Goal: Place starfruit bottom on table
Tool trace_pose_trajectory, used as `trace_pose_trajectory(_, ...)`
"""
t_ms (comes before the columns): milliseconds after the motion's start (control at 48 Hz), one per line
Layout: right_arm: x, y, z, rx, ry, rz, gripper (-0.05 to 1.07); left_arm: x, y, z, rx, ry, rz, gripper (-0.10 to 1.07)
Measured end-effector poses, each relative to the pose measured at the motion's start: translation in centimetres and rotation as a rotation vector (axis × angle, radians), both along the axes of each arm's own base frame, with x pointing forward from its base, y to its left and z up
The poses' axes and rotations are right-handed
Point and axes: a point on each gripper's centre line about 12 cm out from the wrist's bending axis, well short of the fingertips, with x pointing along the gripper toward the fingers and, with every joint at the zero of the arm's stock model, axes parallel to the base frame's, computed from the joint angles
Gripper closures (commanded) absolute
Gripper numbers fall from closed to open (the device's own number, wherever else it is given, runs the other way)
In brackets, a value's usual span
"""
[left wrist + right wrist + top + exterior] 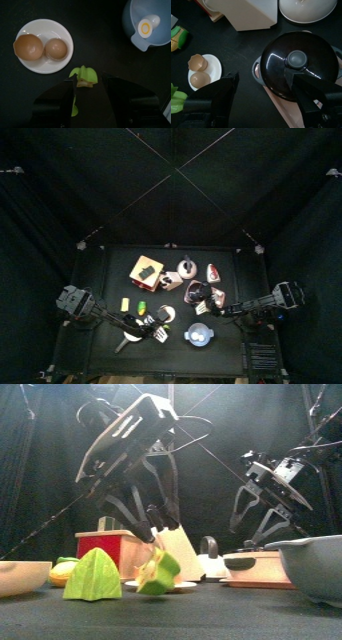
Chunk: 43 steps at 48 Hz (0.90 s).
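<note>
My left gripper [85, 84] is open, and a small green starfruit piece [86, 75] is loose and tilted just below its fingertips. In the front view the gripper [158, 560] hangs at the middle with the piece [158, 574] below it. A larger green starfruit piece [94, 576] stands on the table just to its left. My right gripper [264, 107] is open and empty above a black pot lid [296, 59].
A white plate [41, 65] with two brown eggshell halves lies near the small piece. A blue bowl [133, 30] holds an egg. A white knife block [251, 12], a red-and-wood box [107, 544] and a grey bowl [314, 564] stand around.
</note>
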Motion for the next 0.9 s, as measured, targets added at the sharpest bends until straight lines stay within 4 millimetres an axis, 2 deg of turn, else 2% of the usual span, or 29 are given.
trace_pose_trajectory(188, -0.1, 0.0, -0.1, 0.001, 0.002, -0.003, 0.02, -0.8, 0.6, -0.3, 0.023, 0.017, 0.001, 0.13)
trace_pose_trajectory(396, -0.1, 0.0, -0.1, 0.004, 0.002, -0.004, 0.02, -2.3, 1.4, 0.6, 0.028, 0.008, 0.008, 0.13)
trace_pose_trajectory(896, 0.2, 0.6, -0.1, 0.036, -0.006, 0.034, 0.02, -3.5, 2.0, 0.9, 0.051, 0.007, -0.009, 0.13)
